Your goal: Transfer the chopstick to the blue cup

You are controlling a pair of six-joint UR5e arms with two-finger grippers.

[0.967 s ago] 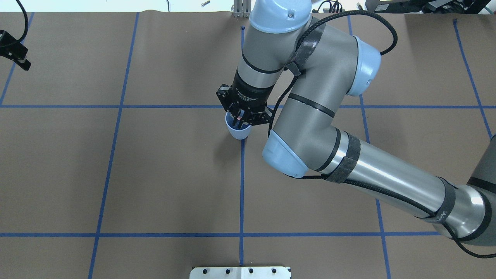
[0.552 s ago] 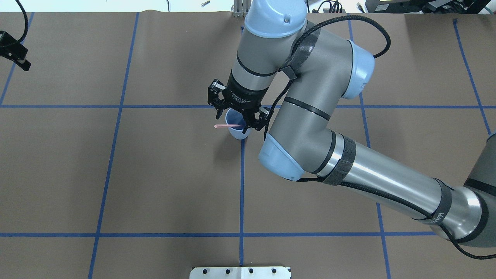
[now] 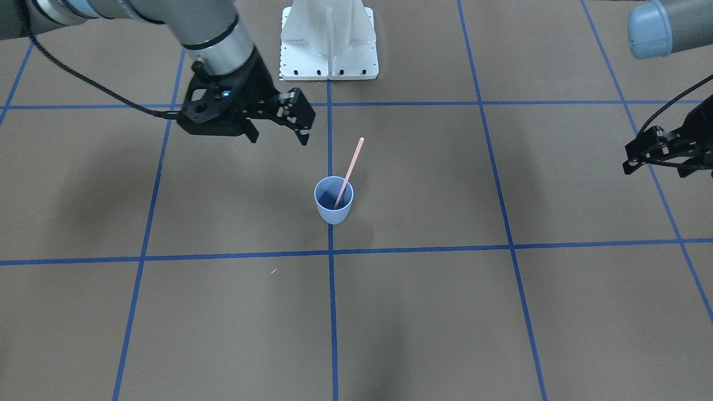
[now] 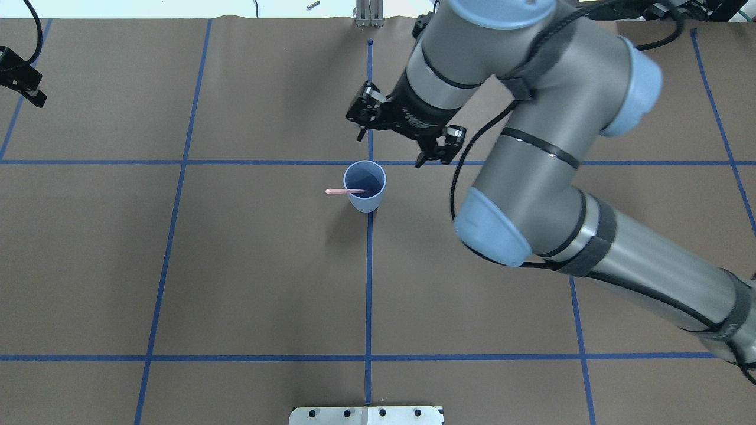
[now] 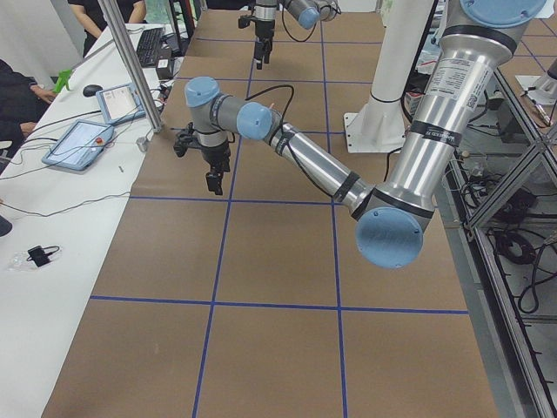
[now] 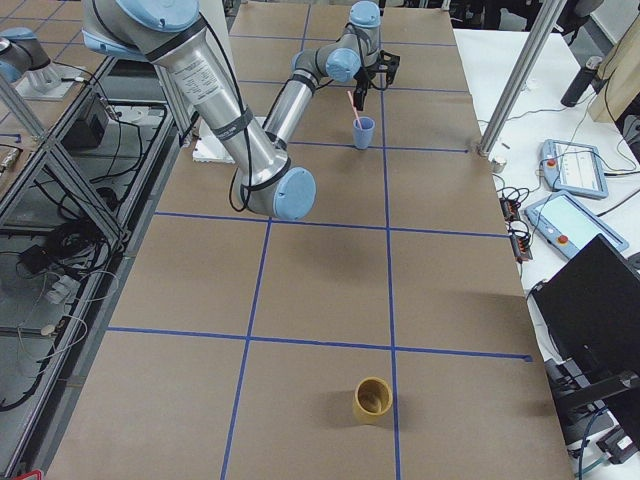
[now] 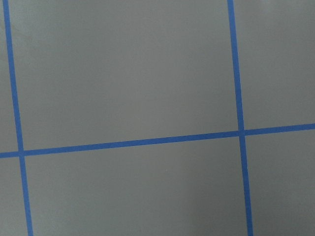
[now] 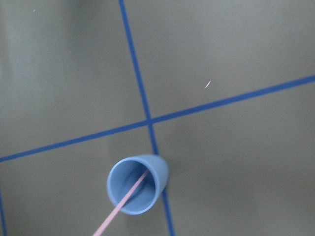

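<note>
Far left, left tool (image 4: 26, 82) over the tabletop (image 4: 266, 265) edge; wide open. Centre, cup (image 4: 366, 203) upright on a tape line (image 4: 368, 283), chopstick (image 4: 339, 191) inside, leaning on the rim, top poking out leftward. Just right, right tool (image 4: 390, 147) spread wide, empty, clear of both.

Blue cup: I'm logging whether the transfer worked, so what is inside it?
A pink chopstick leans inside the blue cup, its upper part past the rim. Nothing else shows in the shadowed bottom, though the dark there could hide something small.
</note>
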